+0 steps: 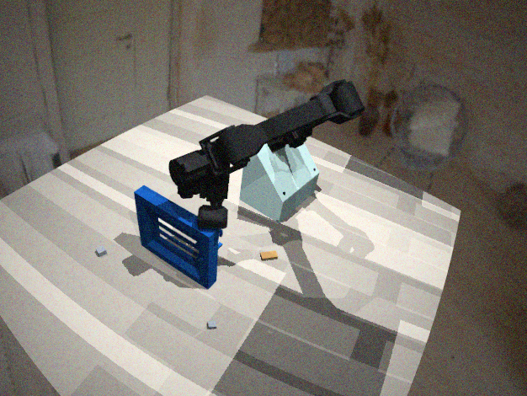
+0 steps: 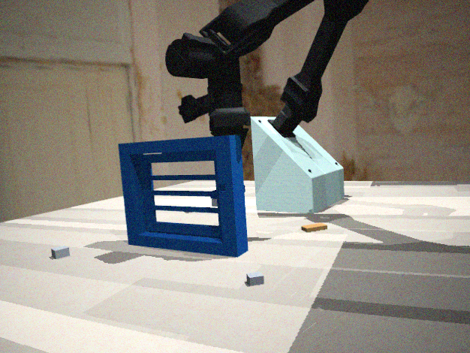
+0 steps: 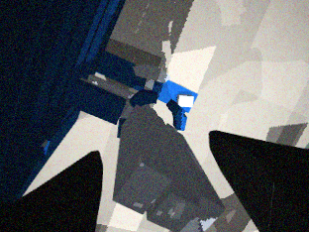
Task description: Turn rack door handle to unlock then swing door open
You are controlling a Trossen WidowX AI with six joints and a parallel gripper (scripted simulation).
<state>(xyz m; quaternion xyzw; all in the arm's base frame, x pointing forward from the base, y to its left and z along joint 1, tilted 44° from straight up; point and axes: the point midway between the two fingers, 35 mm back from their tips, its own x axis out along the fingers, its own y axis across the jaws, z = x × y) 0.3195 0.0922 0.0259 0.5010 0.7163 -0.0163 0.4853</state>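
Observation:
The blue frame stands upright on the table. The slatted blue door looks shut in it. The grey handle stands upright on the door's far side, seen from above in the wrist view; a small grey part shows through the slats in the exterior view. My gripper is open, one finger on each side of the handle, with gaps between. In the top and exterior views the fingertips are mostly hidden behind the frame. Blue latch parts lie beside the handle; their turn angle I cannot tell.
A pale teal wedge-shaped stand is behind the frame, under my arm. An orange block lies right of the frame. One small grey block is at left, another in front.

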